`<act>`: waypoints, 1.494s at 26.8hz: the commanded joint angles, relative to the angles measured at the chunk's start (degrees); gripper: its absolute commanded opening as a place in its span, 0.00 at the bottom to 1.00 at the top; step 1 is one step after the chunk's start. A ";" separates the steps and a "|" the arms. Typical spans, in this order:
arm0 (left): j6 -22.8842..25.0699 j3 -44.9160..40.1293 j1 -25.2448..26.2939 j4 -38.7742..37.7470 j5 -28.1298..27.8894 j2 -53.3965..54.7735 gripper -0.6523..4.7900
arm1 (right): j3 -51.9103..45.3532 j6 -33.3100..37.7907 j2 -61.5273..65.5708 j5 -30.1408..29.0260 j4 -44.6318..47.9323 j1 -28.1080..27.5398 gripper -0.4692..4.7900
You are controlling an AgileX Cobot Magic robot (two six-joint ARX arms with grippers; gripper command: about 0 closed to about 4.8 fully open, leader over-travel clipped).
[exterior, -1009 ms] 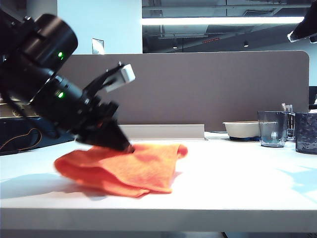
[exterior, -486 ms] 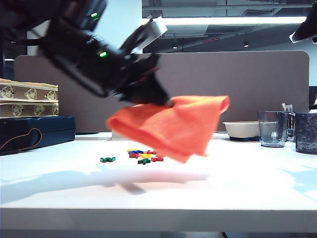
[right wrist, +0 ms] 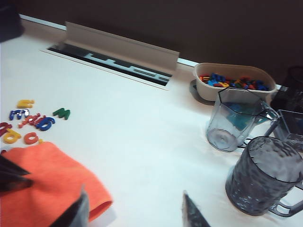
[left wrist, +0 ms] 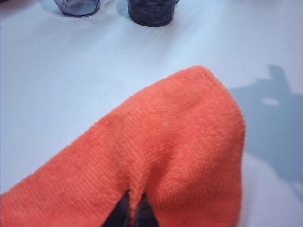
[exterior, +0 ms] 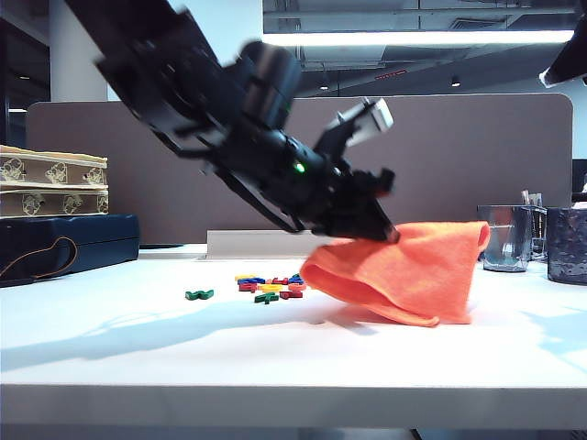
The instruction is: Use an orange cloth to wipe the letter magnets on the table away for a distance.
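Observation:
The orange cloth [exterior: 413,270] hangs bunched from my left gripper [exterior: 387,231], which is shut on a fold of it. Its lower edge rests on the white table [exterior: 275,357] just right of the letter magnets [exterior: 268,288]. In the left wrist view both dark fingers [left wrist: 122,213] pinch a ridge of the cloth [left wrist: 165,151]. The magnets [right wrist: 26,124] lie uncovered in a small cluster, with one green piece [exterior: 199,294] apart from it. My right gripper [right wrist: 135,213] hovers open above the table beside the cloth [right wrist: 42,182], holding nothing.
A clear jug [right wrist: 232,123], a dark textured cup [right wrist: 265,175] and a beige bowl of spare magnets [right wrist: 234,80] stand at the back right. A cable-slot flap [right wrist: 123,47] runs along the brown partition [exterior: 459,156]. Stacked boxes [exterior: 55,183] sit on a dark case [exterior: 64,243] at left.
The left gripper lifted the cloth off the table on the left, carried it rightward over the magnets and lowered it to their right. The magnets now show. The right gripper stayed put.

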 commanded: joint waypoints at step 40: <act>9.92 10.58 18.45 -12.13 -11.54 12.41 0.11 | 0.24 -3.23 -0.13 3.85 -2.03 0.96 0.56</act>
